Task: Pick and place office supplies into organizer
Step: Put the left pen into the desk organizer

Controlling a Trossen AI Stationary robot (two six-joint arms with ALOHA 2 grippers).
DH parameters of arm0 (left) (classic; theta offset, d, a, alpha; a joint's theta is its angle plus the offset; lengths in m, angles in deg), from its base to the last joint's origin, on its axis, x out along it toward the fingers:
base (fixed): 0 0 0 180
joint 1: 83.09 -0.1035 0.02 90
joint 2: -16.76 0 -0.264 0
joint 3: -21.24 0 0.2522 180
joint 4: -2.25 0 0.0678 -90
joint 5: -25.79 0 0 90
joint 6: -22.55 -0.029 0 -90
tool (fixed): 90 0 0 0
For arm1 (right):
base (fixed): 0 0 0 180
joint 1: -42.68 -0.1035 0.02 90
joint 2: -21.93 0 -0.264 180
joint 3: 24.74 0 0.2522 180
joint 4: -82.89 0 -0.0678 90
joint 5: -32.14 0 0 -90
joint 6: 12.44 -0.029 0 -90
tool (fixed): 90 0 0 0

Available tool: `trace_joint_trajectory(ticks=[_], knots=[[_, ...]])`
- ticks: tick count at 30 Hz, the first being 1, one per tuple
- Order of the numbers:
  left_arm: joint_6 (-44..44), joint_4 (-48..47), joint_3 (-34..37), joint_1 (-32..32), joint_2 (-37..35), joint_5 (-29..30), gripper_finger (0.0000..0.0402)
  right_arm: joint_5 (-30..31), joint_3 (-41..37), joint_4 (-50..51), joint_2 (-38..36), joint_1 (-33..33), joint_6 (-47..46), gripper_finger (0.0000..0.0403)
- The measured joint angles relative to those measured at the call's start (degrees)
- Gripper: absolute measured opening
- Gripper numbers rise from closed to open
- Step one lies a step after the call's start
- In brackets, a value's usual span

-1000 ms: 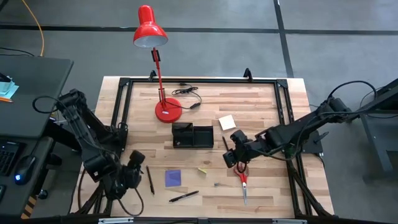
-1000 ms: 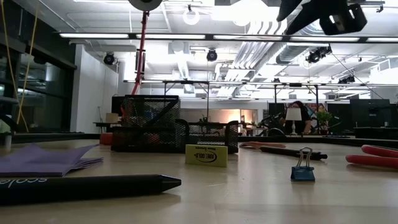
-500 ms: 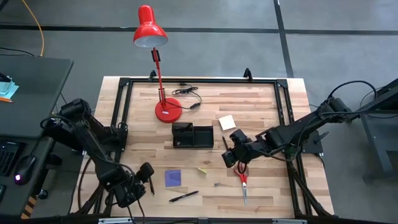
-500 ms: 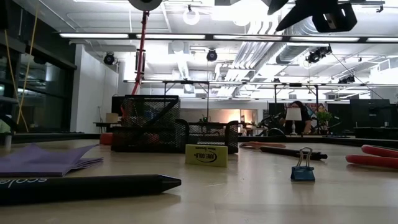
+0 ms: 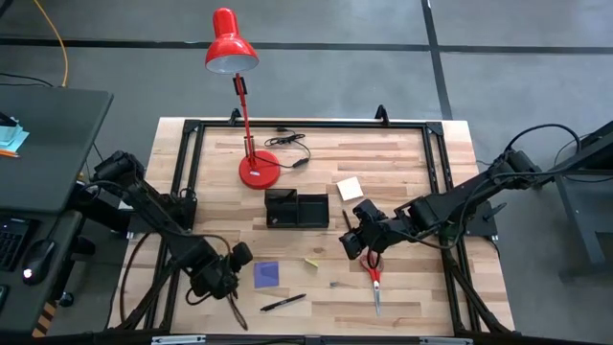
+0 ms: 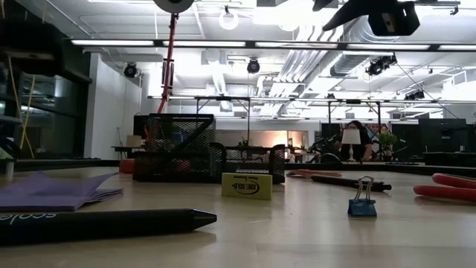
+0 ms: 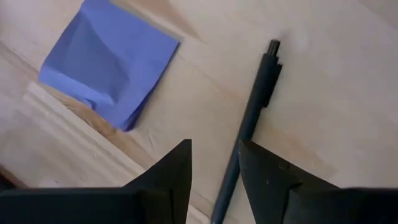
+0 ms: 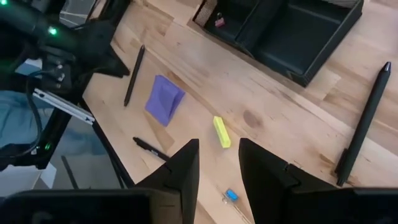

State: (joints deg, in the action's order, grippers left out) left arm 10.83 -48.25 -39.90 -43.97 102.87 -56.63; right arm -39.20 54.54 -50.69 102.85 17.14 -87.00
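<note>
Organizer (image 5: 297,208): black tray, centre of the wooden table (image 5: 402,153) in the high view, just below the red lamp (image 5: 232,43). The low view shows its mesh walls, which the high view does not; the right wrist view looks into its compartments (image 8: 280,31).

Left gripper (image 5: 228,286): lower left of the high view, beside the purple note pad (image 5: 267,274). Only the left wrist view settles its fingers (image 7: 174,168): apart, with a dark pen (image 7: 252,106) running into the gap; contact cannot be told.

Right gripper (image 5: 352,244): right of the organizer, over the handles of the red scissors (image 5: 374,278). In its own wrist view the fingers (image 8: 183,168) stand apart with nothing between.

Yellow note pad (image 5: 350,188): upper right of the organizer. Second pen (image 5: 283,303): lower centre. Third pen (image 5: 347,220): just right of the organizer.

Yellow eraser (image 6: 248,186) and blue binder clip (image 6: 362,199): plain in the low view, mere specks from above.
</note>
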Motion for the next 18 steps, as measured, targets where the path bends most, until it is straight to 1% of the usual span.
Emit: trace_joint_trajectory(ticks=[2, 6, 9, 18], knots=[[-3.17, -0.32, 0.01, -0.81, 0.0, -1.37, 0.0115, -0.22, 0.0, -0.08, 0.0, -0.02, 0.02, 0.0107], [-8.49, 0.11, 1.5, -2.1, 0.0, -6.02, 0.0115, -0.24, 0.0, -0.22, 0.0, -0.02, 0.03, 0.0107], [-10.24, 0.5, 2.1, -2.12, 0.0, -5.33, 0.0115, -0.24, 0.0, -0.39, 0.0, -0.01, 0.22, 0.0107], [-12.46, 1.29, 2.1, -2.1, 0.08, -5.66, 0.0115, -0.24, 0.0, -0.37, 0.0, 0.0, 0.88, 0.0107]])
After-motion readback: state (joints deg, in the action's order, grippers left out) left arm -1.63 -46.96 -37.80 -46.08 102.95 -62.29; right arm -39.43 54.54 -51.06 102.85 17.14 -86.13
